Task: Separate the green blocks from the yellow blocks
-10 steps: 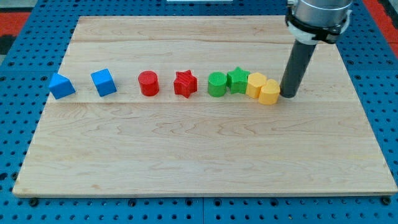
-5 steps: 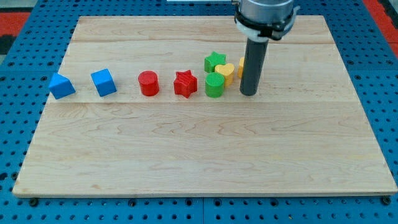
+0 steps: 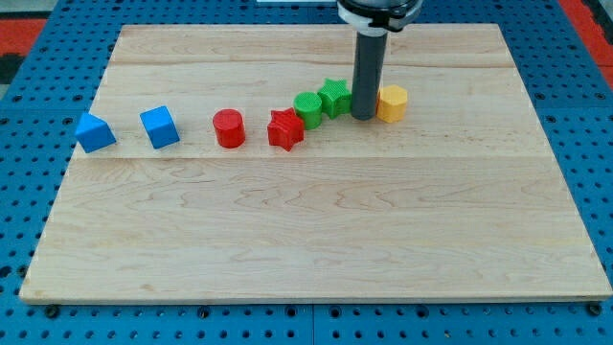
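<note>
On the pale wooden tabletop (image 3: 316, 220), my tip (image 3: 363, 117) is set between the green star-shaped block (image 3: 333, 97) at its 9 o'clock and the yellow hexagonal block (image 3: 391, 103) at 3 o'clock. A green cylinder block (image 3: 307, 108) is seen touching the star and a red star-shaped block (image 3: 284, 129). The tool is a plain dark rod, with nothing gripped.

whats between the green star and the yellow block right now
My tip, and the yellow heart block mostly hidden behind it. In the camera view the rod stands between the green star on its left and the yellow block on its right; no block but the heart shows there.
</note>
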`<action>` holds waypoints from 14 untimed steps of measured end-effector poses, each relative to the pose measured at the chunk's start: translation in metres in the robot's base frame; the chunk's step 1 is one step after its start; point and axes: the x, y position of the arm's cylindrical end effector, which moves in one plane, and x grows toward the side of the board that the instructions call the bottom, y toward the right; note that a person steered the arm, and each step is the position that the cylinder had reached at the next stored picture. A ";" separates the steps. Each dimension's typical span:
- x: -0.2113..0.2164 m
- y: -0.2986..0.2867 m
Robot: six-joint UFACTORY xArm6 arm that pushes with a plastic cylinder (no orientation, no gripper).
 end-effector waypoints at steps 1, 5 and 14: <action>0.012 -0.001; -0.006 0.033; -0.025 0.065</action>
